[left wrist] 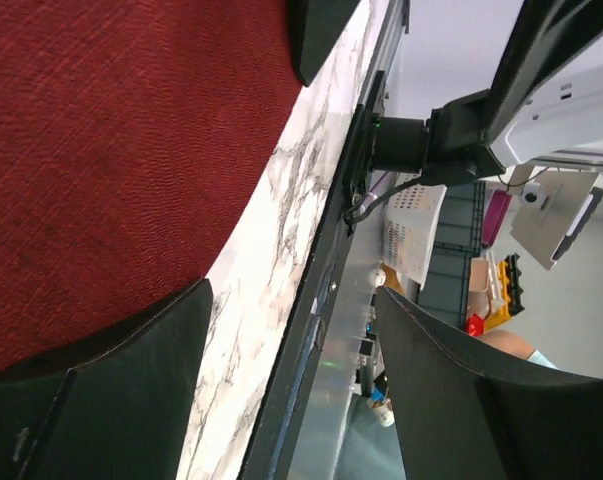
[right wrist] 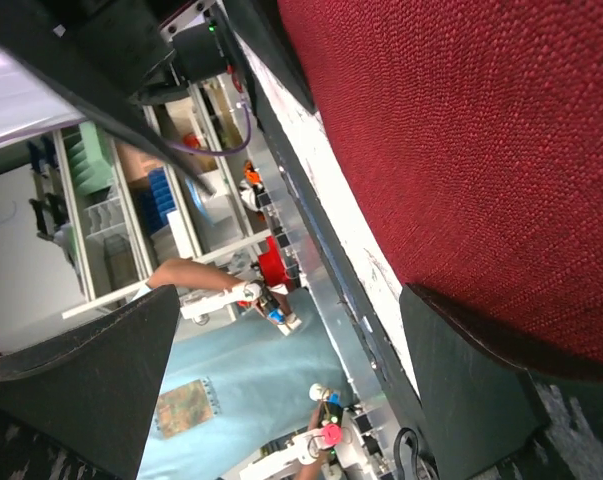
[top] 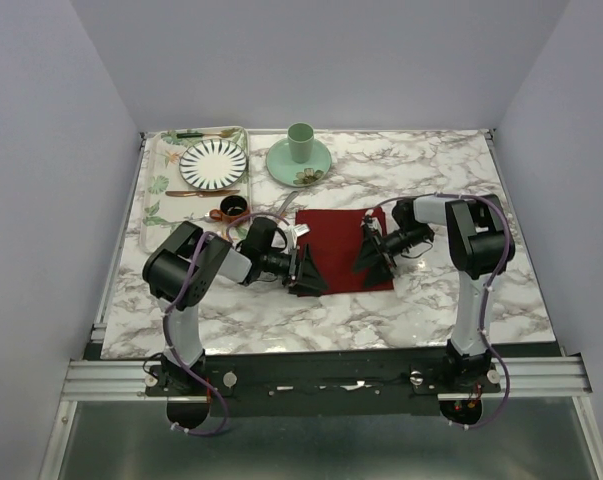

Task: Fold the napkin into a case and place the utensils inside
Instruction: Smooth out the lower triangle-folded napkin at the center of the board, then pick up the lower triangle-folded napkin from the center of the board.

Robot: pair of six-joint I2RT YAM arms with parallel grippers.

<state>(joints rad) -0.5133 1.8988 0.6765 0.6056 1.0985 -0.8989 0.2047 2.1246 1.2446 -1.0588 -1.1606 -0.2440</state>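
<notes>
The dark red napkin (top: 339, 238) lies flat on the marble table just ahead of both arms. My left gripper (top: 310, 272) hovers at its near left corner, turned on its side, jaws wide open and empty. In the left wrist view the napkin (left wrist: 111, 150) fills the upper left, and one finger (left wrist: 101, 390) of the left gripper (left wrist: 291, 340) sits over its edge. My right gripper (top: 373, 252) stands open and empty over the napkin's right part. In the right wrist view the cloth (right wrist: 481, 150) reaches one finger (right wrist: 471, 400) of the right gripper (right wrist: 281, 340). The utensils lie on a tray at the back left.
A patterned tray (top: 156, 190) at the back left holds a striped plate (top: 213, 163), a green-handled utensil (top: 196, 134) and a brown-gold utensil (top: 203, 193). A small dark cup (top: 232, 206) stands on it. A green cup (top: 300, 143) sits on a green saucer (top: 316, 165).
</notes>
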